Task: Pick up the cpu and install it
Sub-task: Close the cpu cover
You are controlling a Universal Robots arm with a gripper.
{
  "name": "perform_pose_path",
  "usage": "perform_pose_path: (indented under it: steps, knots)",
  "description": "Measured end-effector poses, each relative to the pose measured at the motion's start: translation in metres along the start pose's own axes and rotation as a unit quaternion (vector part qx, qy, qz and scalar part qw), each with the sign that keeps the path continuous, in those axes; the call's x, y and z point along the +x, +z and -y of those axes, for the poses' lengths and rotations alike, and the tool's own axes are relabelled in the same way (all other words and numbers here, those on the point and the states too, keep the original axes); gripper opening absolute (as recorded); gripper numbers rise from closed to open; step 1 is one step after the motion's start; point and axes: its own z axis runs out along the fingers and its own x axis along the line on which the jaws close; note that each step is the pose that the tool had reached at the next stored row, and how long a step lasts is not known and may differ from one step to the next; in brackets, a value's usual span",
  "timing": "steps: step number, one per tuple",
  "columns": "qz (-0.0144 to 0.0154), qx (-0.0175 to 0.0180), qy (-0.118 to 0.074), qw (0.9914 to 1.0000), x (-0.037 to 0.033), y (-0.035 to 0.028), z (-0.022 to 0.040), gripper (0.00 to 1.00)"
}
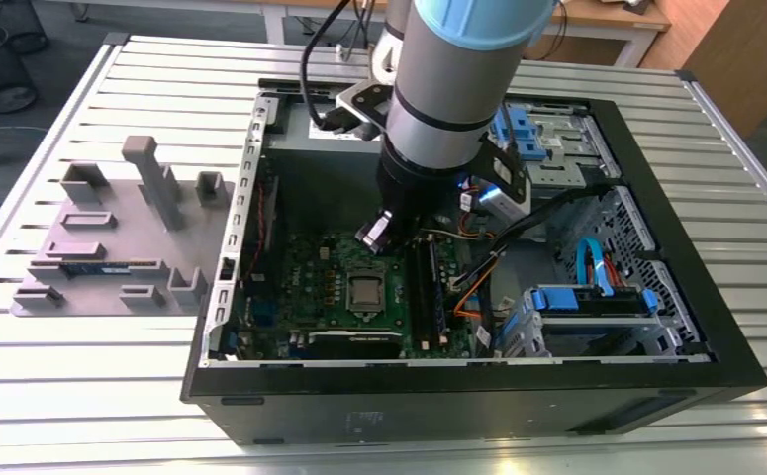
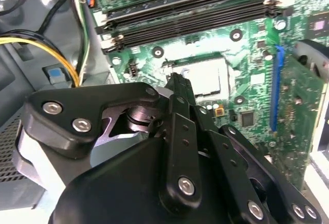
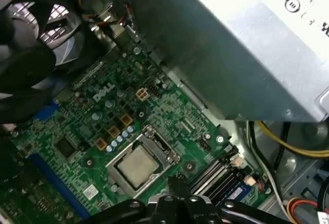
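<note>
- The cpu (image 3: 135,166) is seen seated in the socket (image 3: 141,161) of the green board (image 3: 103,126)
- The gripper (image 3: 176,182) is held just above it, fingers together, nothing clamped; its fingertips are partly hidden by its own body

Dim case interior, soft even daylight outside, wrist views slightly blurred

Robot arm (image 1: 442,109): thick cylindrical body in silver-grey metal, light blue cap at its upper joint, a black band round the middle and a black lower section. Black cable (image 1: 308,69) running along its side. Gripper (image 2: 177,88): matte black linkage bars and plates, joined by round silver screws (image 2: 186,185) and pivot pins.
</note>
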Motion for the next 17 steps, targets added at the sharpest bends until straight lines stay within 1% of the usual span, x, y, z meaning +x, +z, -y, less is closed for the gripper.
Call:
perform_pose_path:
  steps: [12,14,17]
  knots:
    - [0.0000,0.0000,0.000,1.00000,-0.0005,0.0002,-0.0003,0.11]
    - [0.0000,0.0000,0.000,1.00000,-0.0013,0.0003,-0.0012,0.11]
    - [0.0000,0.0000,0.000,1.00000,-0.0044,0.0007,-0.0042,0.11]
